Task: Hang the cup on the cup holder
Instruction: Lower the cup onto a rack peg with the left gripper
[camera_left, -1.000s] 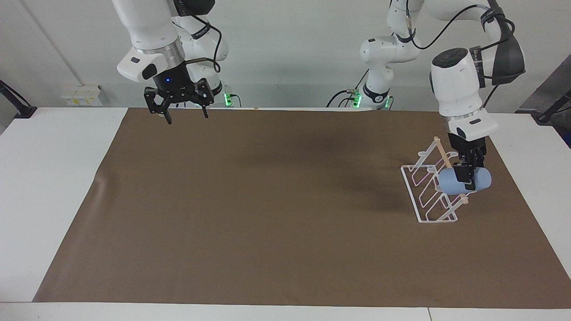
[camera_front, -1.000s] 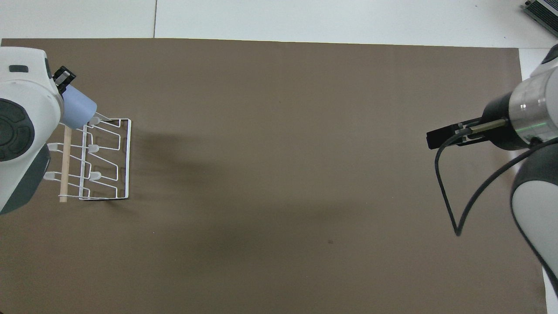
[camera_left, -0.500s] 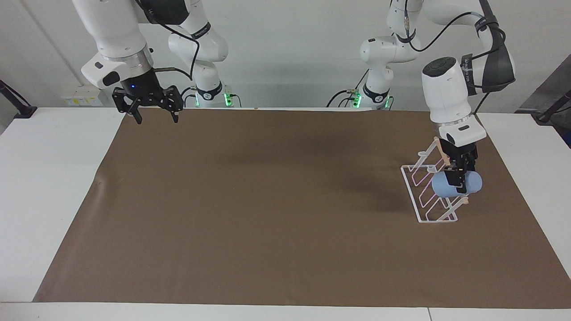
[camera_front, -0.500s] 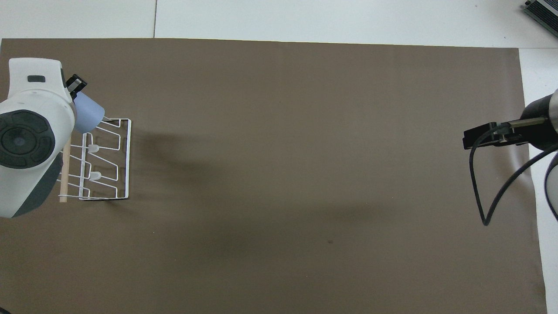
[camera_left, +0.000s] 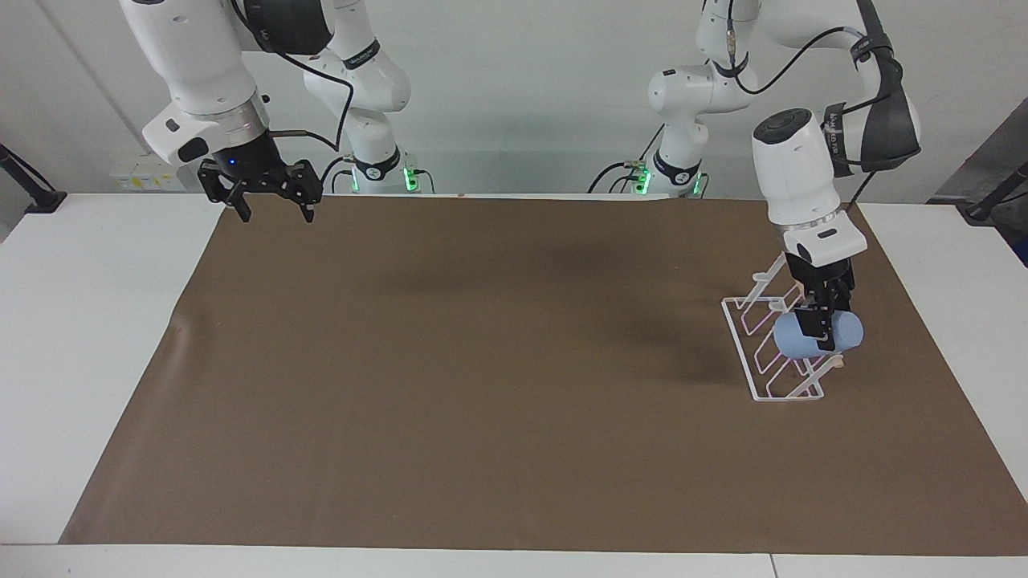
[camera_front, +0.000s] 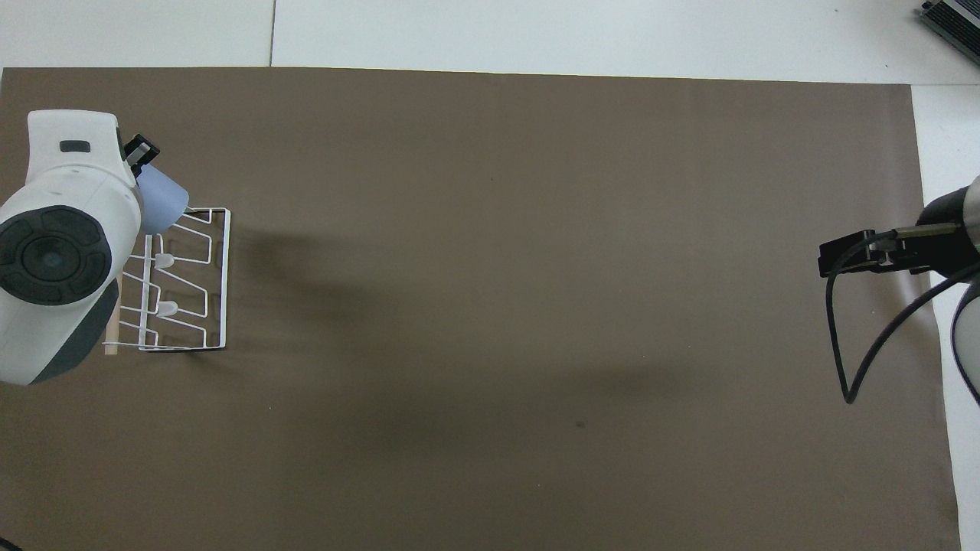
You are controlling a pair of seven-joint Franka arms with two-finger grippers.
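Note:
The light-blue cup [camera_left: 791, 340] [camera_front: 165, 203] lies on its side in the air, with my left gripper [camera_left: 821, 331] shut on it from above. It hangs low over the end of the white wire cup holder [camera_left: 743, 347] [camera_front: 223, 285] that is farther from the robots. The cup covers the tip of the prong there; whether they touch I cannot tell. The holder stands on the brown mat toward the left arm's end of the table, its wooden dowel mostly hidden by the arm. My right gripper [camera_left: 275, 215] hangs open and empty over the mat's edge at the right arm's end, where that arm waits.
A brown mat [camera_left: 482, 361] covers most of the white table. The right arm's black cable [camera_front: 842, 360] loops down over the mat's edge in the overhead view. The left arm's white wrist [camera_front: 57, 245] hides part of the holder from above.
The left gripper has come down with the cup toward the holder's prongs. The right gripper has drawn back to the mat's edge at its own end of the table.

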